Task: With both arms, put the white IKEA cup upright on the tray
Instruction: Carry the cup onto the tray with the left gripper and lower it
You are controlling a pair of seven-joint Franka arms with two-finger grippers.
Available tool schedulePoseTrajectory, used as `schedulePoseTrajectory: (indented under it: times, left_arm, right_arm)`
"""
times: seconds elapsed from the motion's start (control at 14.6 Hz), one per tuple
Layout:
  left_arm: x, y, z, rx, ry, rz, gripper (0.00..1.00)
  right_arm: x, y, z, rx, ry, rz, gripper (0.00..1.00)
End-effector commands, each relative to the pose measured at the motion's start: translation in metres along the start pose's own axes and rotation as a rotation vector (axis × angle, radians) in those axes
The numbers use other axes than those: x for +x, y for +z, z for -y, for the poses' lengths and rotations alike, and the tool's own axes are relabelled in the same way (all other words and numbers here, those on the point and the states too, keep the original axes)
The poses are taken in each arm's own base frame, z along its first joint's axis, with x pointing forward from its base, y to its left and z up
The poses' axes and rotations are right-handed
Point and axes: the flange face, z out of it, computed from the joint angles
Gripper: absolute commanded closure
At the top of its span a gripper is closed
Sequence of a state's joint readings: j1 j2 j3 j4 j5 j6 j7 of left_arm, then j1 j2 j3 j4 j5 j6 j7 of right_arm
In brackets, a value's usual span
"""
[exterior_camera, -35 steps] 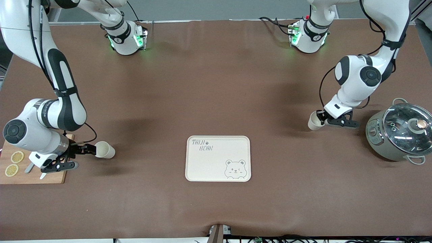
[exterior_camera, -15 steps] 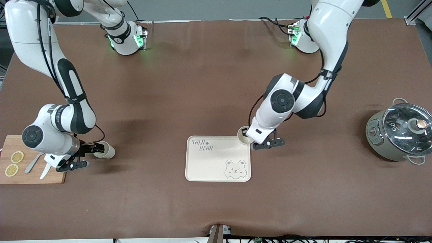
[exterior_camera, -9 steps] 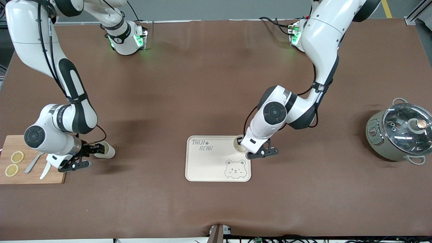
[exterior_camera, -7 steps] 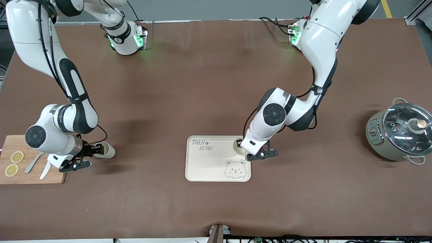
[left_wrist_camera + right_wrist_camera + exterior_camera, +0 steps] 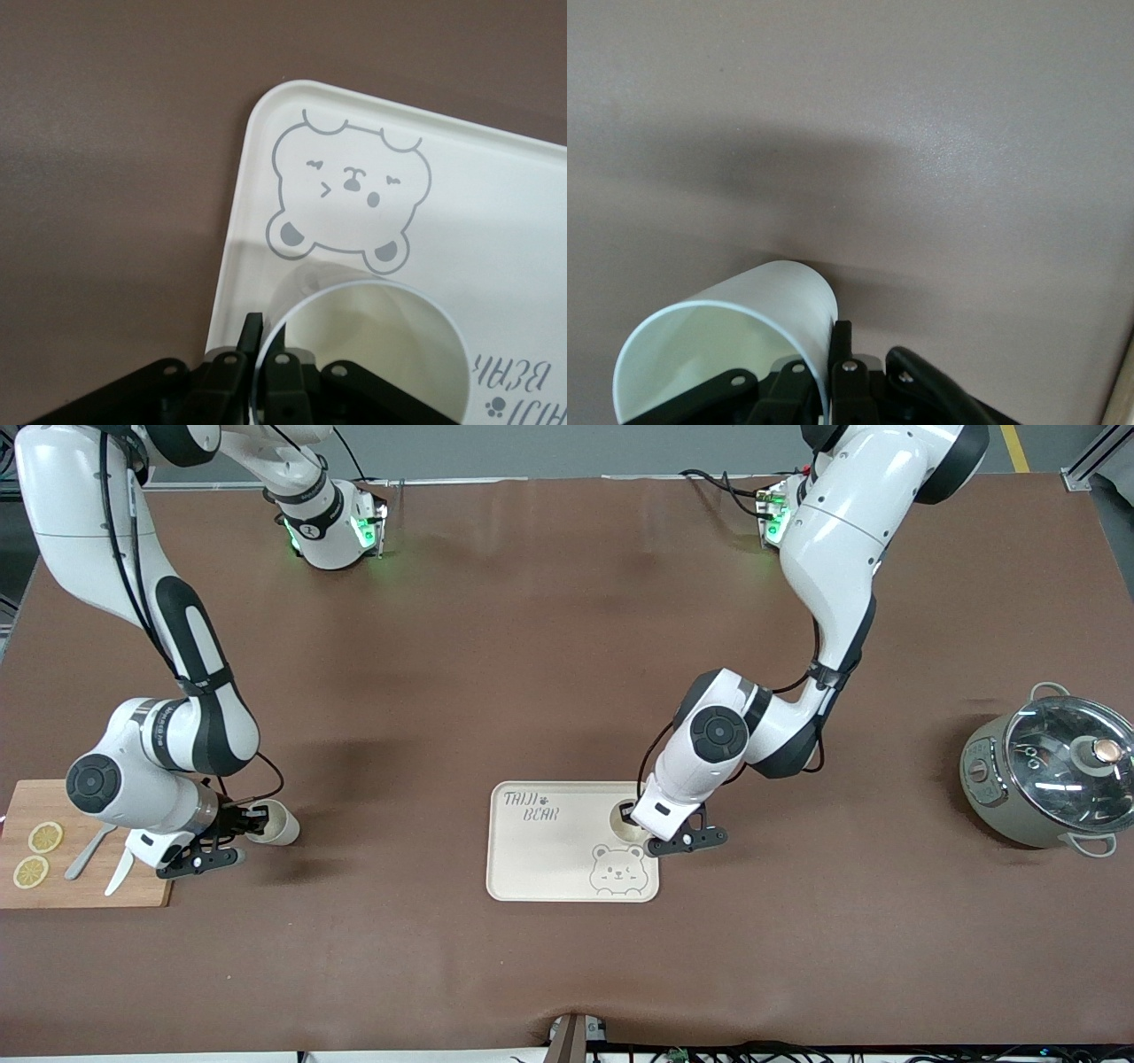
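Observation:
The cream tray (image 5: 540,859) with a grey bear drawing lies mid-table. My left gripper (image 5: 631,815) is shut on the rim of a white cup (image 5: 625,829), holding it upright over the tray beside the bear; in the left wrist view the cup (image 5: 372,354) sits just off the bear drawing (image 5: 350,199), one finger inside and one outside the wall. My right gripper (image 5: 244,824) is shut on the rim of a second white cup (image 5: 276,824), which stands upright on the brown table near the right arm's end; the right wrist view shows that cup (image 5: 726,354) pinched the same way.
A wooden cutting board (image 5: 80,886) with lemon slices and cutlery lies at the right arm's end of the table, close to the right gripper. A grey pot with a glass lid (image 5: 1050,775) stands at the left arm's end.
My left arm has carried its cup from the table's left-arm end to over the tray and lowered it beside the bear. My right gripper has closed onto the rim of the other cup.

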State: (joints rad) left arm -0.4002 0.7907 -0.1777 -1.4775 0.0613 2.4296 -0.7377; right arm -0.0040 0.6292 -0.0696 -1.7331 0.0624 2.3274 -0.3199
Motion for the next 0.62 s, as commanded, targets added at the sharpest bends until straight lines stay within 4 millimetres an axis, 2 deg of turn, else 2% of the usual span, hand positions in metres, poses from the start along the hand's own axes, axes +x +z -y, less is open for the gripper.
schedulePoseTrajectory:
  times: [0.0,0.27,0.55]
  left_arm:
    - [-0.003,0.01,-0.013,0.017,0.016,-0.047,1.0]
    - [-0.008,0.017,-0.019,0.019,0.013,-0.068,1.0]
    - [-0.011,0.02,-0.021,0.02,0.017,-0.067,1.0]
  right_arm:
    - [0.002,-0.001,0.0,0.017,0.008,-0.013,1.0]
    - [0.01,-0.013,0.002,0.015,0.011,-0.028,1.0]
    - [0.024,-0.043,0.015,0.034,0.022,0.002,1.0]
